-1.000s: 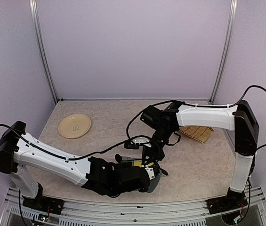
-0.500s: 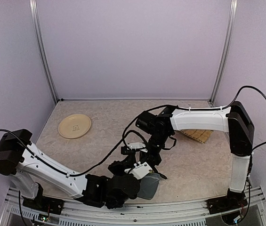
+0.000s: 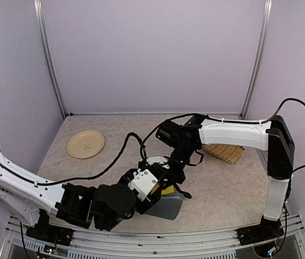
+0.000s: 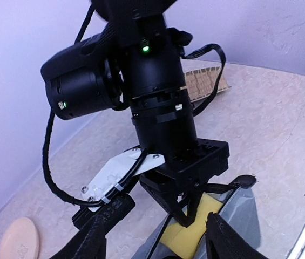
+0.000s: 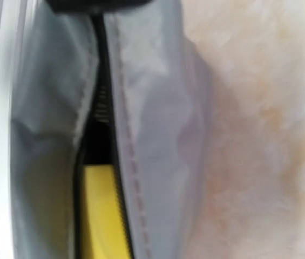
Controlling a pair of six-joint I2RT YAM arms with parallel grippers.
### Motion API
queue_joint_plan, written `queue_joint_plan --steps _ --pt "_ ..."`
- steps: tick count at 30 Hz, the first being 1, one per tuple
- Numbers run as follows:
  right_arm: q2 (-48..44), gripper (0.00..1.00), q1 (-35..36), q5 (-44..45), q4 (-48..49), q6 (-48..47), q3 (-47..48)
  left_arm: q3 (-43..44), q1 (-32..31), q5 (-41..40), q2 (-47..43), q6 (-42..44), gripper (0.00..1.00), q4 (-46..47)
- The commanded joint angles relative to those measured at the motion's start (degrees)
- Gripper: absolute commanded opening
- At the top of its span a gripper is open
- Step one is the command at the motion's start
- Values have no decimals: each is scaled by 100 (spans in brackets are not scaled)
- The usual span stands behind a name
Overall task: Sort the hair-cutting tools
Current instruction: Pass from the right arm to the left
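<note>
Right end effector [image 4: 183,216] is pointed into the open pouch [image 4: 242,213], grip can't be told. Left end effector [image 4: 155,245] is held spread wide

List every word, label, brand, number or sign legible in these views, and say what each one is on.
No text can be read in any view.
Beige plate: a faint mark at its centre, too small to read.
Grey pouch: no print visible on the fabric that shows.
Right arm: two green lights near its wrist, no lettering visible beside them.
</note>
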Motion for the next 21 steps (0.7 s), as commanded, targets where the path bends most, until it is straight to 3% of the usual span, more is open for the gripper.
queue_joint_plan --steps 1,3,5,11,17,21 --pt "-388 0 -54 61 -108 -88 403 -12 776 2607 -713 -1660 60 -1467" --pt "-426 0 -58 -45 -187 -120 480 -1 1127 3518 -796 -1571 57 -1717" --pt "-457 0 -54 -115 -210 -148 509 68 1215 3849 -795 -1323 55 -1947" --pt "-405 0 -36 -128 -224 -184 484 724 1291 3917 -226 -702 32 -3000" --pt "-342 0 141 36 -181 -156 472 1151 1303 3197 423 -454 34 -3672" --pt "-323 0 197 33 -192 -155 490 1405 1301 2928 876 -341 44 -4065"
